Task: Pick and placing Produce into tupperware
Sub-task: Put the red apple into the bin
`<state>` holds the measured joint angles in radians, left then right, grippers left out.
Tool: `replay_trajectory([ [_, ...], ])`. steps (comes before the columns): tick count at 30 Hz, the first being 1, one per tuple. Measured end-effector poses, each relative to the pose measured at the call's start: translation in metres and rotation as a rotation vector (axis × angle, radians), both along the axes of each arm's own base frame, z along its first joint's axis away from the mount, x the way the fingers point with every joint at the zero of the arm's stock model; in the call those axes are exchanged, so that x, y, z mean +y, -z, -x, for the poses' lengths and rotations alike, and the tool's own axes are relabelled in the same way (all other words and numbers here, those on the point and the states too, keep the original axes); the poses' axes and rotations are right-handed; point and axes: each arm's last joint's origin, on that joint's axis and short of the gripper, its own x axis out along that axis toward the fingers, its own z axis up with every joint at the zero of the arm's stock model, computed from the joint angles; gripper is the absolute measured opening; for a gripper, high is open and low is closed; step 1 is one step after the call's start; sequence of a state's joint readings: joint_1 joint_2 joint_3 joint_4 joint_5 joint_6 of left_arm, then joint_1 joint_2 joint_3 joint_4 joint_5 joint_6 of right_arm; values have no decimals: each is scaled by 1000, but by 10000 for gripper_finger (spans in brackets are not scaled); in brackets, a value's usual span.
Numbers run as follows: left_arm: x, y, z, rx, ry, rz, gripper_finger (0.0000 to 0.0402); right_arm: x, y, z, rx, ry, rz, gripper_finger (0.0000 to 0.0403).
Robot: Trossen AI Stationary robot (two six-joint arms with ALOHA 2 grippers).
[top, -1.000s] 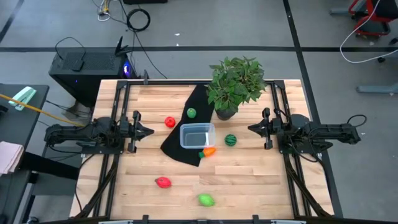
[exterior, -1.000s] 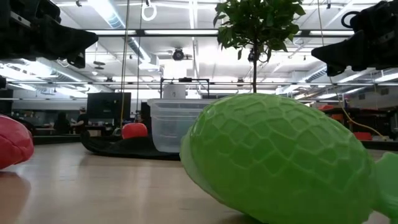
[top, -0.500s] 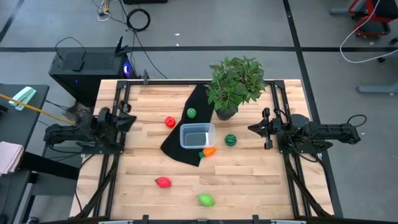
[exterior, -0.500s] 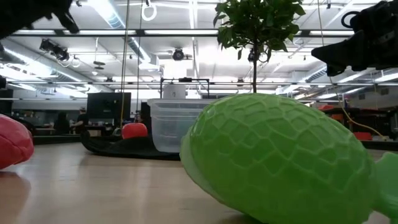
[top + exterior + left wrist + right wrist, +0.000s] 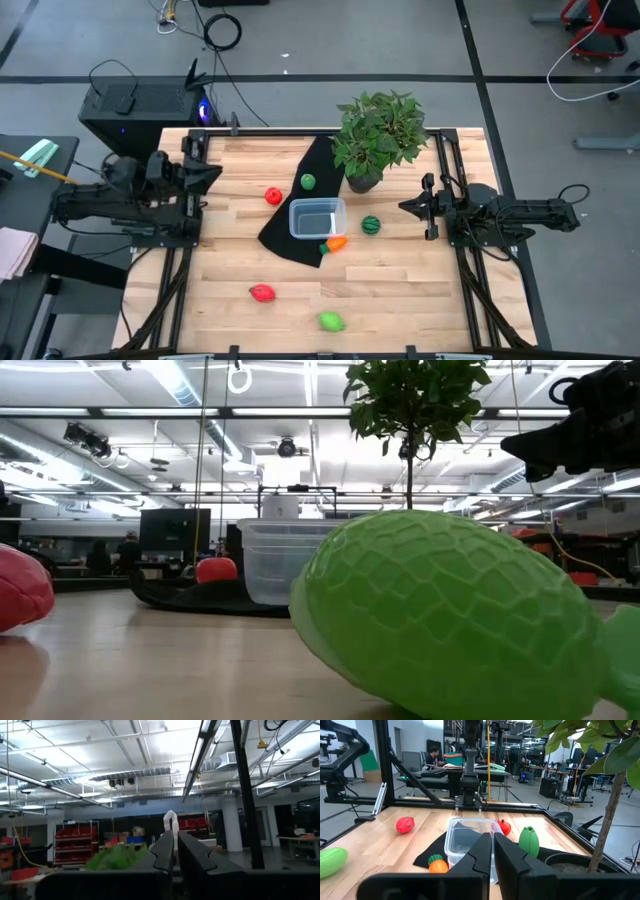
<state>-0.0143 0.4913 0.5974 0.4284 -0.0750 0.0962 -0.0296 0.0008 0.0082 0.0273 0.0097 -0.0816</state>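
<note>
High view: left claw point(image 5: 208, 172) raised aside, tupperware point(image 5: 317, 219) empty on cloth point(image 5: 300, 215).

A wooden table point(image 5: 400, 290) carries a black cloth point(image 5: 285, 235), potted plant point(image 5: 378, 135) and scattered produce point(image 5: 262, 293).

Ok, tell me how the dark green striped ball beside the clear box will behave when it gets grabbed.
The striped ball looks round and smooth, so it will probably roll if nudged on the bare wooden table. Being small and toy-like, it is likely light. It sits near the tupperware, which might stop a roll that way.
</note>
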Motion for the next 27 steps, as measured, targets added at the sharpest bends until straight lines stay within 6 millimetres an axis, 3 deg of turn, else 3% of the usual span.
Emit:
replay_trajectory([
  [3, 0, -21, -7, -15, -9, 0, 32, 0, -6, 0, -59, -4, -44, 28],
  [7, 2, -42, -14, -14, -65, -55, 37, 0, -30, 6, -186, -46, -288, 28],
  [10, 5, -51, -22, 20, -97, -74, 40, 1, -43, 9, -263, -80, -371, 28],
  [18, 14, -61, -46, 79, -149, -71, 37, 12, -66, 11, -376, -355, -569, 28],
  [23, 18, -57, -59, 116, -166, -68, 41, 27, -68, -5, -338, -426, -644, 26],
  [27, 19, -55, -63, 125, -159, -51, 38, 47, -93, -24, -262, -533, -572, 25],
])
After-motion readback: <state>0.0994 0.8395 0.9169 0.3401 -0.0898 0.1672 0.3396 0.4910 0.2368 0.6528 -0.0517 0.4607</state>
